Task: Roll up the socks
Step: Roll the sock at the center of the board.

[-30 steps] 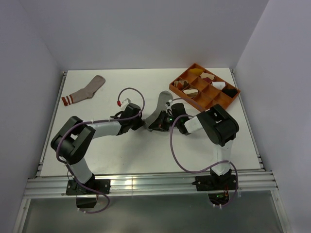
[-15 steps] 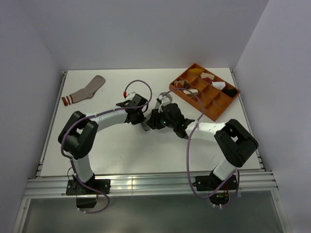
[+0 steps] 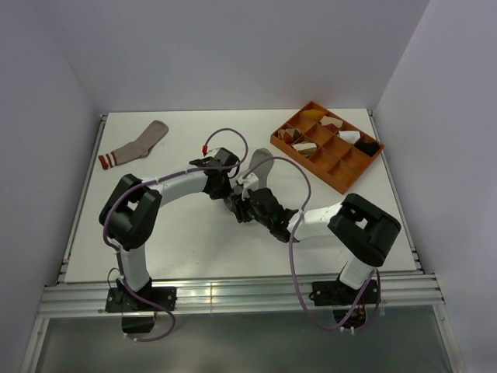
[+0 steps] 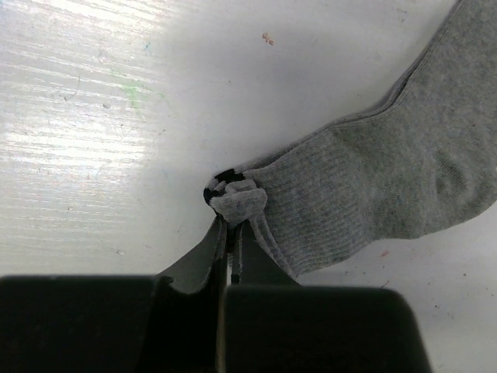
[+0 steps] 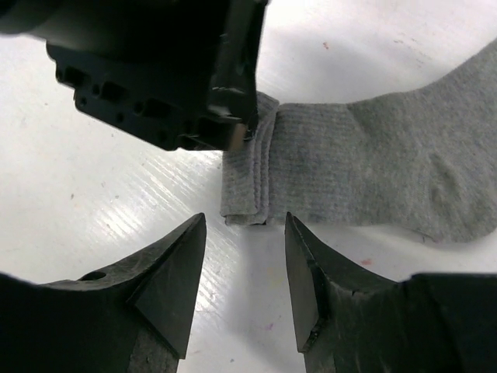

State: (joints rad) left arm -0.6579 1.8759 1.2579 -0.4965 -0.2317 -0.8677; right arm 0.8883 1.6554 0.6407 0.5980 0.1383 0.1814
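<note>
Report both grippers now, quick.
Left gripper: shut on the cuff of the grey sock.
Right gripper: open, holding nothing, jaws at the sock's folded edge.

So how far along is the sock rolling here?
Done: the grey sock has just its cuff folded over. In hand: the left gripper pinches that cuff, the right gripper open beside it. Left: rolling the remainder, then the pinkish-tan sock, flat at far left.

Orange divided tray [image 3: 311, 168] angled at far right of white table [image 3: 178, 241]; small white, black, yellow, brown cloth bundles [image 3: 304, 147] in compartments.
</note>
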